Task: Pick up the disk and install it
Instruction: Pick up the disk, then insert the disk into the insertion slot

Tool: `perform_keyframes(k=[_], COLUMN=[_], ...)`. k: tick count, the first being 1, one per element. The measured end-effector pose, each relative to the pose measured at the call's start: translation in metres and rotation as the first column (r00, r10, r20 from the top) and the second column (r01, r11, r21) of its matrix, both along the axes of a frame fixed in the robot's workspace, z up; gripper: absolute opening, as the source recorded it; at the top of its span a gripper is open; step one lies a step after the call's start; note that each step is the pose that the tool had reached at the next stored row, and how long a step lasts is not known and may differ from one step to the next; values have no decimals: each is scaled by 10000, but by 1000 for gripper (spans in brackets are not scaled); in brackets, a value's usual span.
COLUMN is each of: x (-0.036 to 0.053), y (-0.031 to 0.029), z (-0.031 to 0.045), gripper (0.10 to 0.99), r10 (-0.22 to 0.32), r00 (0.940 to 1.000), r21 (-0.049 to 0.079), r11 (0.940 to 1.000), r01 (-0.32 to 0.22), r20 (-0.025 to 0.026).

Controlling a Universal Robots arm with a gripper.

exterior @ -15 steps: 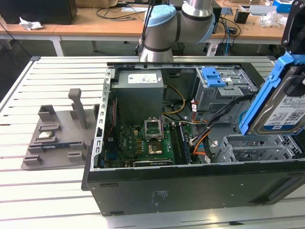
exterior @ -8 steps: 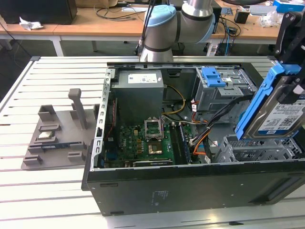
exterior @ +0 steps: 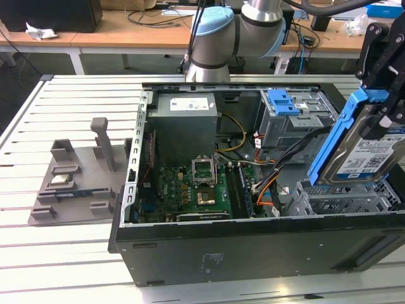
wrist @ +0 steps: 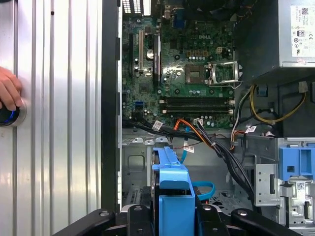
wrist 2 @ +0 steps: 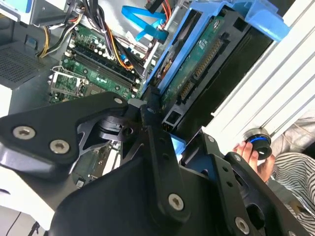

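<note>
Blue-framed disk [exterior: 367, 151] between the jaws

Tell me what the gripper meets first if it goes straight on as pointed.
Probably the grey drive cage just below: the gripper, jaws shut on the disk, points down at it. Depth is unclear.

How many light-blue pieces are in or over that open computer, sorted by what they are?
Light-blue plastic carrier bracket framing the silver disk, gripped by the black tool: 1
Light-blue plastic latch atop the grey metal cage: 1
Light-blue flat cable looping inside the case: 1
Total: 3
</note>
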State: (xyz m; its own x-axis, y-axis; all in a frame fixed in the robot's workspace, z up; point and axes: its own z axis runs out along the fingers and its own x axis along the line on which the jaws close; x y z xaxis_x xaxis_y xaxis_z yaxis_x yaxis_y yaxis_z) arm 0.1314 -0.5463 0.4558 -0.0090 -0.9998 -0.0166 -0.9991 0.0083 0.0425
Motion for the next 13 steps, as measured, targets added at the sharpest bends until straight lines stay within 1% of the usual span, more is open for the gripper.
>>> perform_keyframes(k=[13], x=[0], y=[1], z=[-9], gripper=[369], r10=[1], r00=[10000], r21=[1], r11=[10000], r01=[-1], r20=[0])
